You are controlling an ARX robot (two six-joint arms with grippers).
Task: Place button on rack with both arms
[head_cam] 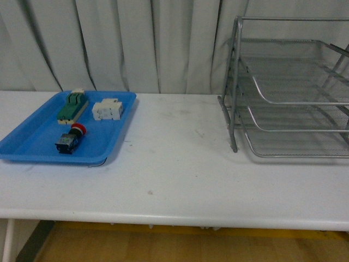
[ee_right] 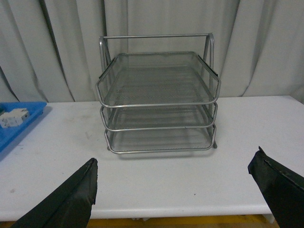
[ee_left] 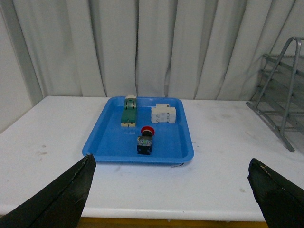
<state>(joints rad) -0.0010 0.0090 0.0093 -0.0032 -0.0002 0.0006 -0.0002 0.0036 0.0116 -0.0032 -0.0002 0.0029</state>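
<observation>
Two grippers, both empty. The left gripper (ee_left: 171,161) has its fingers spread wide with nothing between them, and so does the right gripper (ee_right: 176,159). Neither arm shows in the front view.

What matters is where the button (head_cam: 70,138) sits. It's lying on its side in the blue tray (head_cam: 32,144) on the left part of the table (head_cam: 174,164), near the tray's front edge. The rack (head_cam: 289,87) is well apart, over on the right.

The left wrist camera looks straight at the button (ee_left: 146,139), ahead of the open fingers and roughly centred between them. The right one faces the rack (ee_right: 159,95). So I'd say the left arm is the nearer one for the pick.

The button's long axis runs away from the robot, red cap at the far end and body nearer (handy, since the fingers would close across its sides). A white block (head_cam: 107,110) and a green part (head_cam: 72,106) sit further back, not touching it.
</observation>
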